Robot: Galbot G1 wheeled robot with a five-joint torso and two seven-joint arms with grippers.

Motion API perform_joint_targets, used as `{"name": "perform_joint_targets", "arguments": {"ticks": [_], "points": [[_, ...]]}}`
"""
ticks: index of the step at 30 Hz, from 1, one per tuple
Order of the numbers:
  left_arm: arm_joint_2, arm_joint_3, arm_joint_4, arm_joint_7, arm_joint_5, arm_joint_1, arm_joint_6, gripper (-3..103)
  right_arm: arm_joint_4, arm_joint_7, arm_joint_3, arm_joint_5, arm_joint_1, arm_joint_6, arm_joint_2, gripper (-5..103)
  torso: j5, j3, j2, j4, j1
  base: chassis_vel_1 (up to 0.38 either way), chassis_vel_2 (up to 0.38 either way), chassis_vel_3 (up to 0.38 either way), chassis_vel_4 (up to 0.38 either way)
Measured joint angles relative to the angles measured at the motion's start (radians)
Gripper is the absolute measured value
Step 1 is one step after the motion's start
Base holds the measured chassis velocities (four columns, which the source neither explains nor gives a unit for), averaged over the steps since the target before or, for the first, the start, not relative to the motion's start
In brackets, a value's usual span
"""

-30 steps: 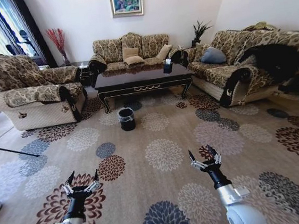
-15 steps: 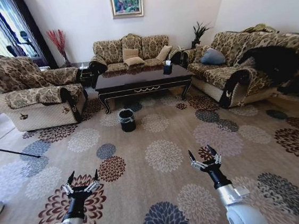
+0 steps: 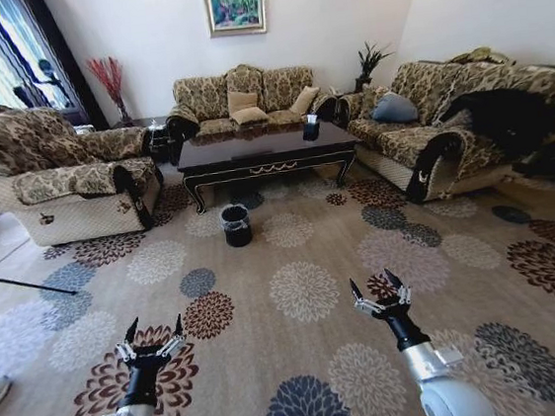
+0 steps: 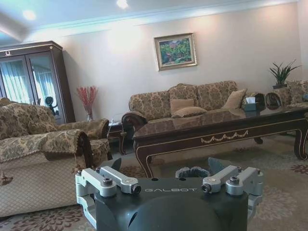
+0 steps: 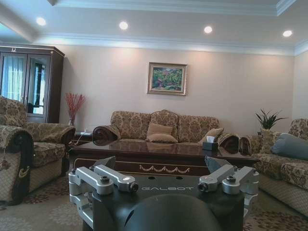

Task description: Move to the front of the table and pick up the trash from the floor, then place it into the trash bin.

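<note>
— Table (image 3: 264, 146) position?
— Your coffee table sits ahead, amid the sofas; the trash bin (image 3: 236, 224) stands on the carpet just before it.
— Grippers?
— Left gripper (image 3: 152, 337) and right gripper (image 3: 378, 292) hover low over carpet, fingers spread, holding nothing.

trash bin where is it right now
In the head view the trash bin stands on the flowered carpet just in front of the dark table, near its left front leg, well ahead of both grippers.

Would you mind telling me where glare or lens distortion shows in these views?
Head view: wide-angle bending at the walls; the table top mirrors the room. Left wrist view: ceiling lights wash out the wall; the tabletop shines. Right wrist view: bright ceiling spots, even light.
</note>
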Motion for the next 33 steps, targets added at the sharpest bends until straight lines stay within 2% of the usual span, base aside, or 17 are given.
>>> {"name": "perform_joint_targets", "arguments": {"ticks": [33], "points": [[0.000,0.000,0.000,0.000,0.000,0.000,0.000,100,0.000,0.000,0.000,0.000,0.000,0.000,0.000,100,0.0000,0.087,0.155,0.0000,0.068,0.000,0.000,0.000,0.000]]}}
